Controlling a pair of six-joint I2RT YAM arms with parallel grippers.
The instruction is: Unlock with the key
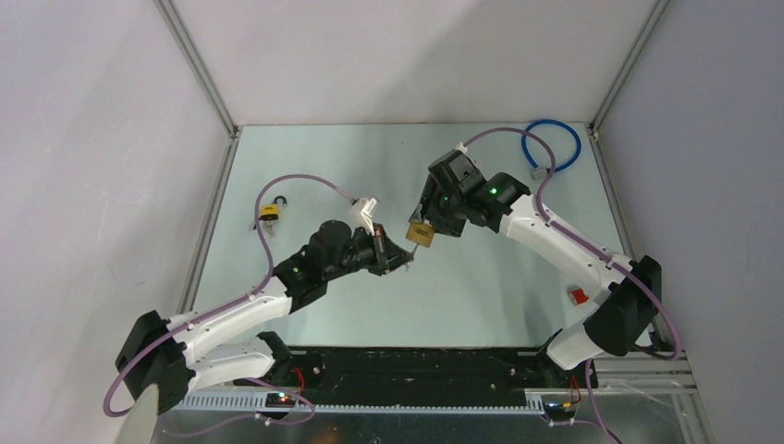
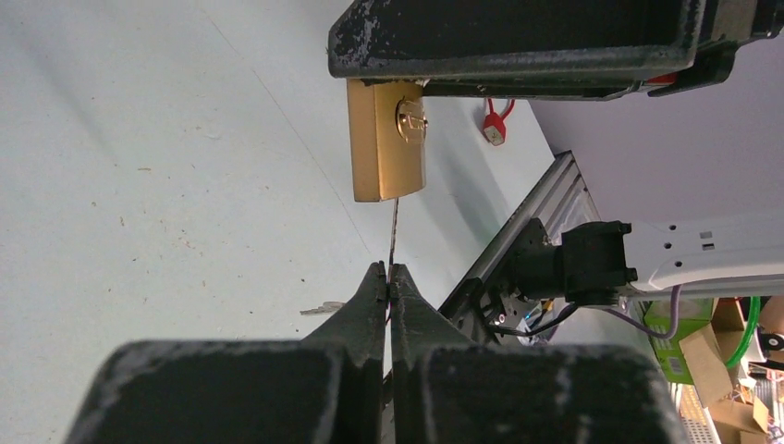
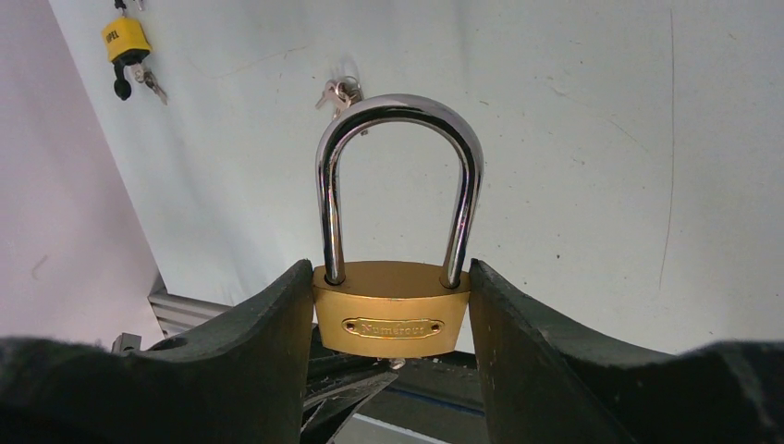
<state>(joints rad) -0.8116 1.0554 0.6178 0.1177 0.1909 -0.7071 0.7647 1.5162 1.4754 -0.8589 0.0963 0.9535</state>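
Note:
My right gripper (image 3: 392, 277) is shut on the brass padlock (image 3: 392, 319), one finger on each side of its body. The chrome shackle (image 3: 398, 111) stands closed, both legs in the body. From above, the brass padlock (image 1: 421, 233) hangs over the table's middle. My left gripper (image 2: 388, 273) is shut on the key (image 2: 394, 231), seen edge-on as a thin blade. The blade runs up to the padlock's underside (image 2: 396, 197). A silver tip (image 3: 398, 363) shows at the keyhole; how deep it sits I cannot tell.
A small yellow padlock (image 1: 269, 213) with keys lies at the left of the table. A loose key bunch (image 3: 340, 91) lies beyond the shackle. A blue cable loop (image 1: 552, 148) sits at the back right. A red item (image 1: 579, 296) lies near the right arm's base.

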